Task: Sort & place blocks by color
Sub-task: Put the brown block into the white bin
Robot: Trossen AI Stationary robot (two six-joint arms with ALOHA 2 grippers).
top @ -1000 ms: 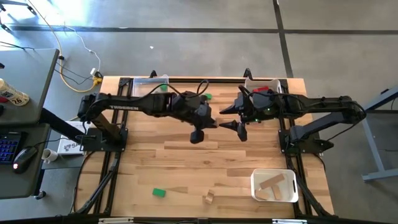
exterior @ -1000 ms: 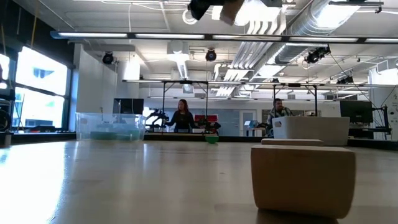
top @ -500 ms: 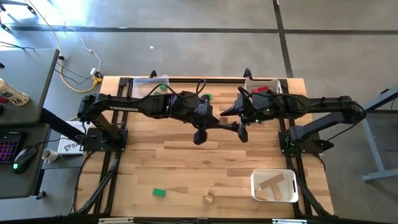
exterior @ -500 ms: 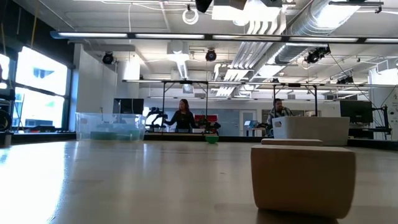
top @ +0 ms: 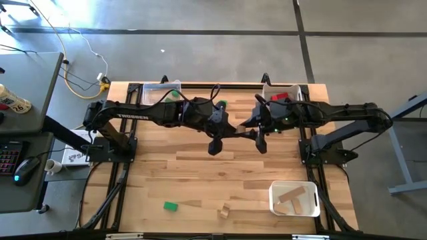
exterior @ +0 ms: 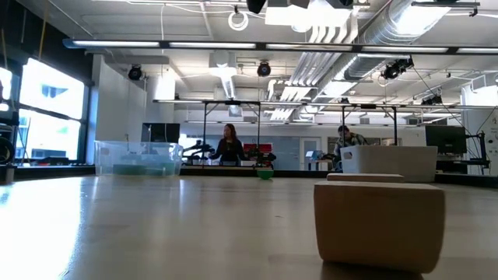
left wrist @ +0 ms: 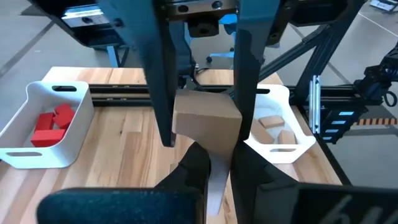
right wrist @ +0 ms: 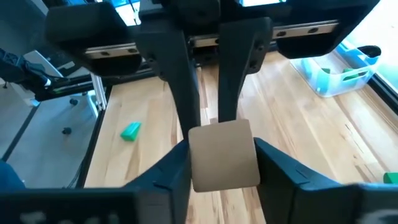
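**Fig.: mid-air handover above desk centre.** A second ago the two end effectors hung apart over the desk (top: 187, 173), w/ a clear gap between them. They have since been brought tip to tip, so that the left end effector (top: 232, 132) and right end effector (top: 244, 133) now meet on one plain-wood block (left wrist: 207, 121).

In the left wrist view the block is flanked on both sides by the right arm's fingers. In the right wrist view the left arm's fingers are seen reaching its far edge. Both pairs of fingers appear closed on the block, approx. in line with each other. Whether the full load is yet carried by the right arm cannot be told.

Meaning for the task: a transfer is judged to be under way, probably because the white bin (top: 270, 193) w/ plain-wood pieces lies on the right arm's side, at the near corner.

Orientation: the block is held well clear of the desk, w/ one broad, near-square face turned toward the right wrist camera. No distinct long axis can be made out. In the high view the block is partly hidden by the end effectors.
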